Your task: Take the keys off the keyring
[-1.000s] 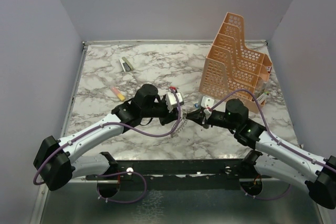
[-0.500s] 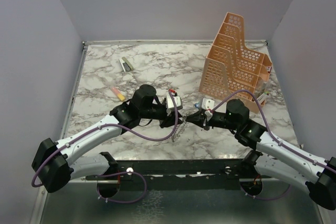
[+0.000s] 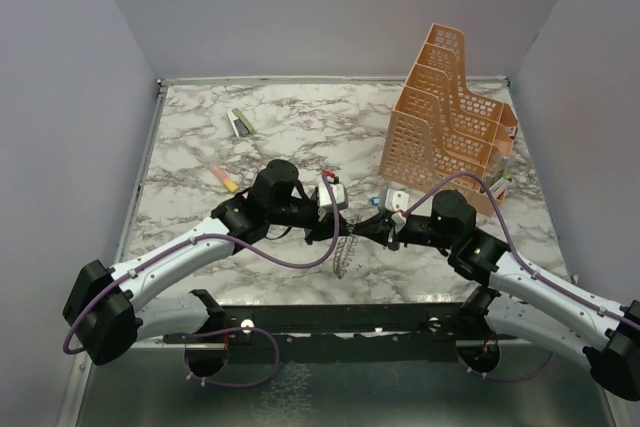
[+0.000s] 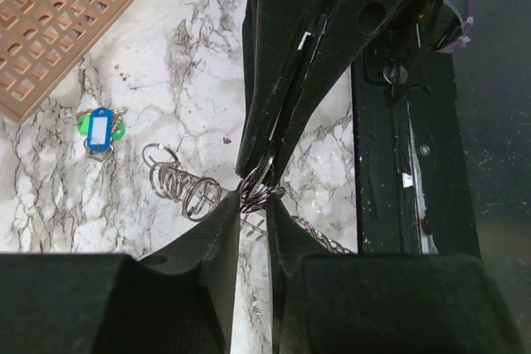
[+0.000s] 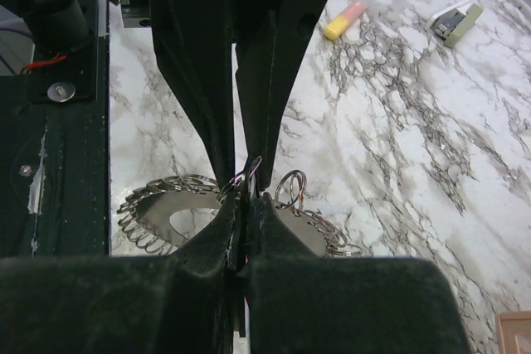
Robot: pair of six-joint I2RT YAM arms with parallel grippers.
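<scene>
Table: marble, rack at far R. Both arms meet well L of rack's near corner, tips nose to nose.

R gripper: fingers pressed together, pinching keyring at its top edge.

L gripper: fingers nearly together, slim gap shows in L wrist view. Can't tell if it bites a key or only brackets R's tips.

Keyring hangs edge-on below the pinch, L of rack. Can't tell if its low edge touches table. Keys fan round its rim, many not yet off.

Key tags lie on table betw. grippers and rack. They sit just beside rack base.

Risks, my judgement:
- Tips crowd each other. L closing could clamp R's finger, not a key: no pull, poss. jam.
- R holds thin wire only. A sideways tug by L may slip it and the whole ring drops.
- L taking several keys at once: they bind, ring twists.
- A freed key is small and could fall among key tags, hard to pick out.
</scene>
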